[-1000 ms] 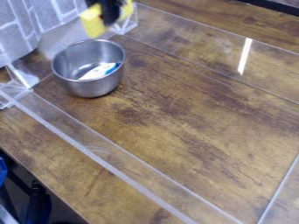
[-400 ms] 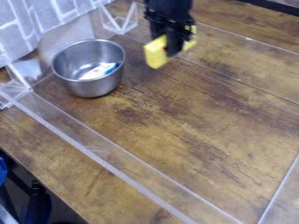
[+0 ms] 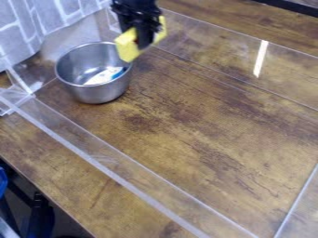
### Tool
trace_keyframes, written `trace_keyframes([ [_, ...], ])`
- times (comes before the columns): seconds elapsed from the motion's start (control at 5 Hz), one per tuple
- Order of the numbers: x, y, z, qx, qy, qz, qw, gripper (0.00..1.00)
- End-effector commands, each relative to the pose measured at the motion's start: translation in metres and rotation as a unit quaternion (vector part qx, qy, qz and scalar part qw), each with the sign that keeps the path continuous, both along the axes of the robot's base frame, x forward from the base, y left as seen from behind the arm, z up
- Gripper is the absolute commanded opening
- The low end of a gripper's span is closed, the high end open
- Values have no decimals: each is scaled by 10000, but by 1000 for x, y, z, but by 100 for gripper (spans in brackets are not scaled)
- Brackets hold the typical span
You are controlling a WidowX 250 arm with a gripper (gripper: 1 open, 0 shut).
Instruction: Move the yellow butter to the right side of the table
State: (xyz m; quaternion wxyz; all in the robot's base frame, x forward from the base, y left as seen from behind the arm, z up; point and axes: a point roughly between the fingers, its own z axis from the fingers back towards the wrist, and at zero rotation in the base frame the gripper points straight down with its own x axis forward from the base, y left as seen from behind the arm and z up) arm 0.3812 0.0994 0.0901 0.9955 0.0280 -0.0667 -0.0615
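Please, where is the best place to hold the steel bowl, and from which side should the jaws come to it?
Probably the rim of the steel bowl, taken from above, one jaw inside and one outside. The wall is round and smooth, so a side grasp would likely slip, and only the thin rim offers an edge. The right part of the rim looks best: a white item with a blue end lies inside the bowl.

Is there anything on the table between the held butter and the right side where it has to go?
Nothing visible. The gripper holds the yellow butter beside the steel bowl, and the table to its right shows only bare wood up to the clear wall.
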Motion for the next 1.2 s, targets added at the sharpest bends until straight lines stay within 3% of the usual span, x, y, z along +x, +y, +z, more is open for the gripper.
trace_keyframes([
  [0.0, 15, -19, 13, 56, -325, -190, 9993, 0],
  [0.8, 35, -24, -6, 44, -390, -300, 9988, 0],
  [1.0, 31, -30, 16, 91, -538, -300, 9981, 0],
])
